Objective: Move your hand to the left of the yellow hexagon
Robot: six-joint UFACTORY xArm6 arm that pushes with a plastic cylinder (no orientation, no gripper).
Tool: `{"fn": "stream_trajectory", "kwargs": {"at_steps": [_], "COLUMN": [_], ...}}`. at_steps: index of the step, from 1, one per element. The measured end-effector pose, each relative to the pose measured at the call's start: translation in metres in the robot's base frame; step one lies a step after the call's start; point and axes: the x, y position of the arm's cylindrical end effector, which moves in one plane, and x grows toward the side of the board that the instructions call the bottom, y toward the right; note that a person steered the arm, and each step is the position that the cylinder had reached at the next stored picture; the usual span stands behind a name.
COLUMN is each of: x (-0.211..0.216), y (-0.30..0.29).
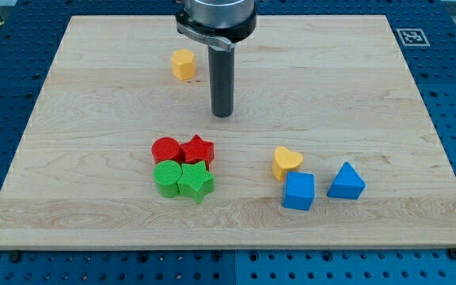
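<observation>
The yellow hexagon [183, 64] sits near the view's top, left of centre, on the wooden board [93, 119]. My tip [223, 114] rests on the board to the right of the hexagon and somewhat lower in the view, clear of it. The rod rises from the tip to the arm at the view's top edge. No block touches the tip.
A cluster sits below the tip: red cylinder [165, 149], red star [199, 150], green cylinder [167, 177], green star [195, 182]. At the lower right lie a yellow heart [286, 162], a blue cube [298, 191] and a blue triangle [346, 182].
</observation>
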Motion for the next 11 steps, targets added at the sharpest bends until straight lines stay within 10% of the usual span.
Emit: {"fn": "stream_trajectory", "kwargs": {"at_steps": [5,11], "x": [-0.011,-0.109], "y": [0.0,-0.138]}}
